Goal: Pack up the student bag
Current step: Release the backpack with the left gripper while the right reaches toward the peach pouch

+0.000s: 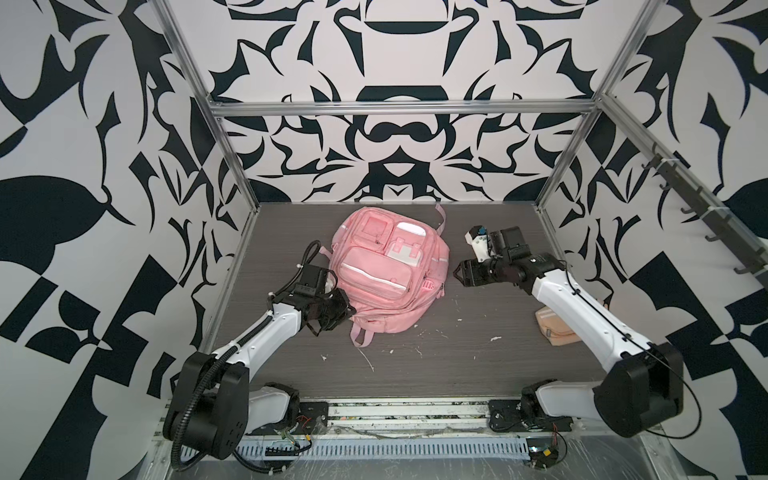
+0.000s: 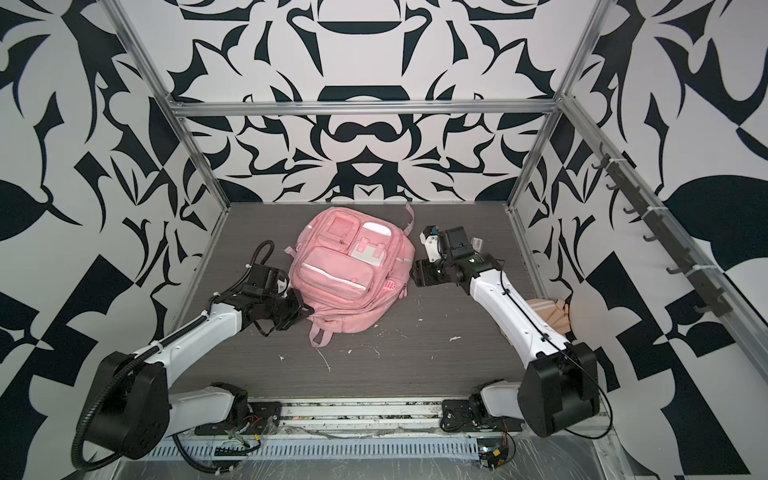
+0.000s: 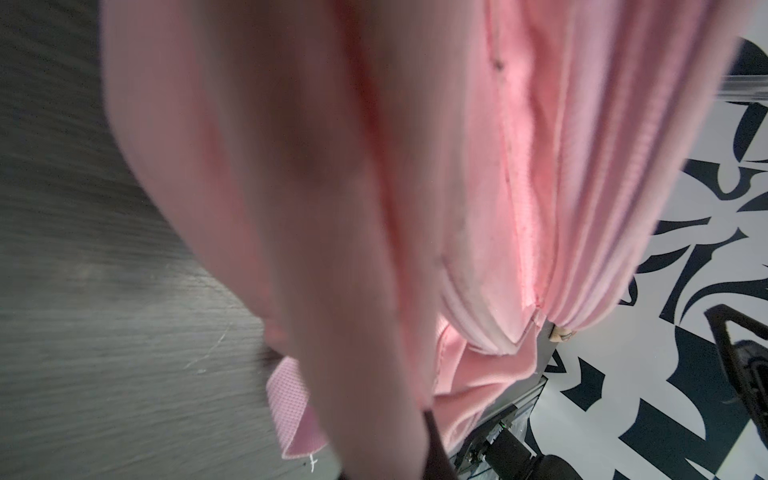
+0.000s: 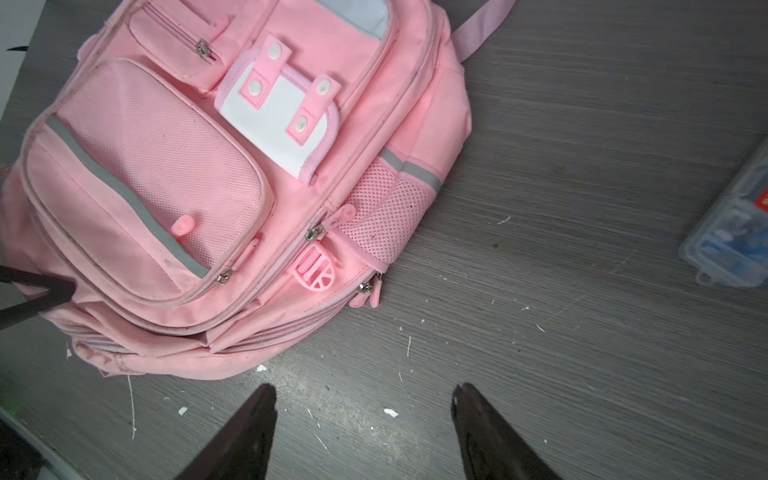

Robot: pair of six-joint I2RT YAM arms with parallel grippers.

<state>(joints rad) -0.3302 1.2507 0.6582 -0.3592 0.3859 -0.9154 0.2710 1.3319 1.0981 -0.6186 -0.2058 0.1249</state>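
We are looking at the student bag [image 1: 388,266], which is lying front-up on the dark table [image 1: 457,357], around the middle and toward the back wall, its loop pointing at the near edge. The left gripper [image 1: 351,312] is pressing against the bag's near left corner with its jaws closed together. In the left wrist view blurred pink fabric is filling most of the picture, so we are unable to tell whether any cloth is caught between them. In the right wrist view only its dark tip is poking in at the picture's edge, touching the bag. The right gripper [image 4: 361,390] is hovering over bare table just beside the bag's right side, its fingers spread apart and holding nothing. The right arm is covering part of a beige pouch [image 1: 557,330] near the table's right edge. A clear plastic box [image 4: 731,232] with bluish contents is being cut off by the right wrist view's border, and we are seeing too little of it to identify.
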